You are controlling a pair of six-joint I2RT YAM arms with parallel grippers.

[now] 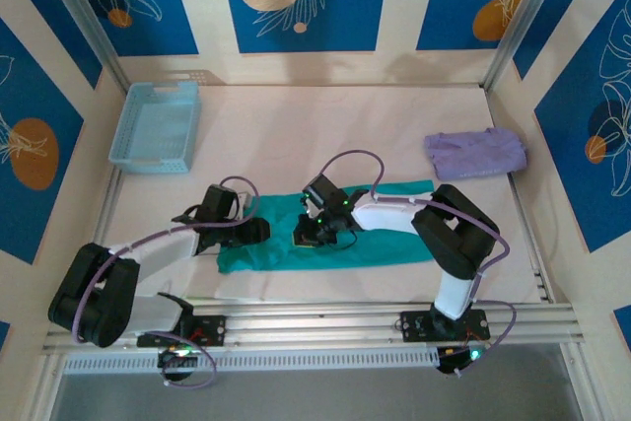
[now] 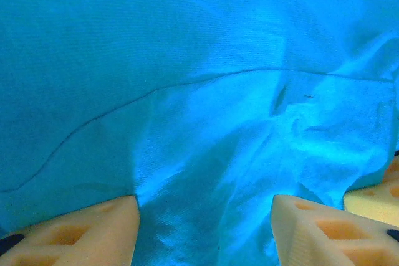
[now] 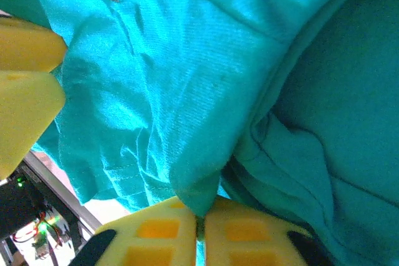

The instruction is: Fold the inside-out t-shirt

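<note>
Grip on the right, left side open

At the far left of the counter [image 1: 296, 135] stands a light blue basket [image 1: 153, 125], well apart from the work. My left claw [image 2: 206, 235] hangs over the left end of the teal t-shirt [image 1: 385, 248]. Its pads are spread, with cloth lying loose between them and nothing pinched. The t-shirt lies as a long band across the middle of the counter, near my bases. My right claw [image 3: 201, 219] is clenched on a fold near the middle of that band; the wrist view shows a ridge of cloth squeezed between the two pads. At the far right, a folded lilac garment [image 1: 475, 153] lies apart from all this and is no business of mine.

To do this step well, I judge that the left claw should lower and bite the same layers the right one has, not just the top sheet, before either arm lifts. Both should then rise level and together, so the cloth hangs flat instead of twisting. The risks I see are the thin pinch on the right slipping, and the two claws, working close together, bumping pads.
</note>
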